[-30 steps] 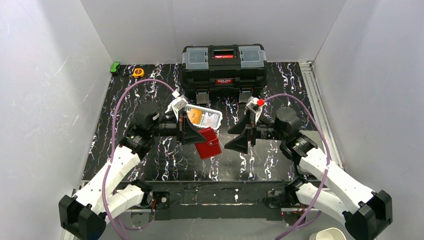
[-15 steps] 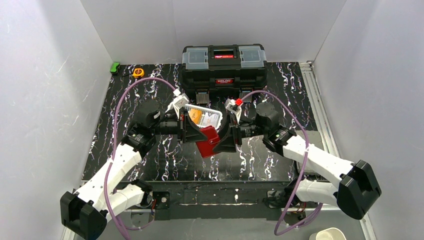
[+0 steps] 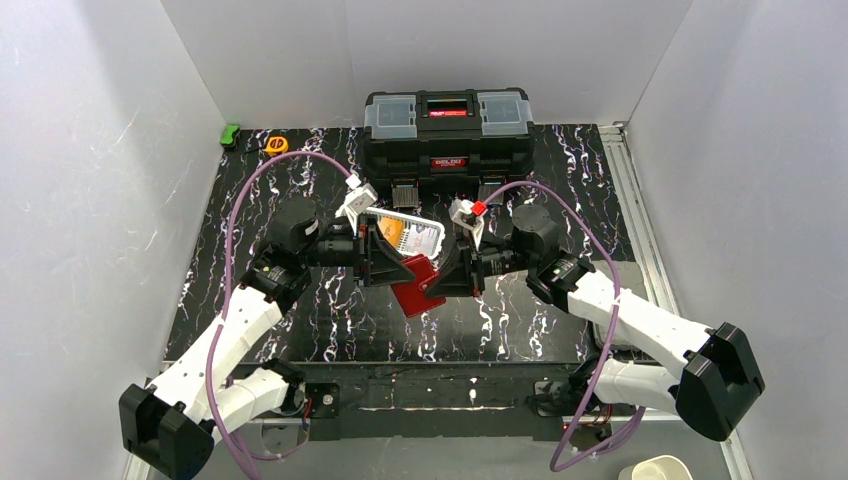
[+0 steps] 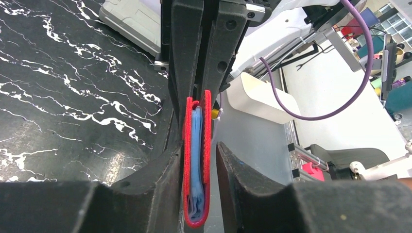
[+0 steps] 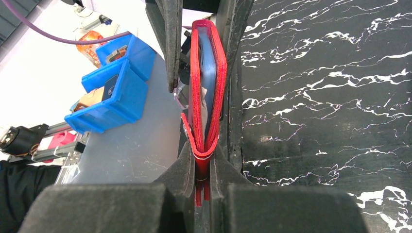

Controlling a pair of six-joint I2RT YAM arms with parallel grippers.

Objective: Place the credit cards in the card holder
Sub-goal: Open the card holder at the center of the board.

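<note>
Over the black marbled table (image 3: 330, 320), a floppy red leather-like card holder (image 3: 415, 285) is pinched tight at its edge by the right gripper (image 5: 203, 155); the left gripper (image 4: 198, 150) seems slack around it.

Left arm (image 3: 240, 320) and right arm (image 3: 640, 320) reach inward, elbows bent, wrists level, tools facing tip to tip. Right tool (image 5: 203, 155): fingers pressed tight on one edge of the wallet (image 3: 415, 282). Left tool (image 4: 199, 150): fingers slightly parted around the opposite edge, one finger clear.
</note>
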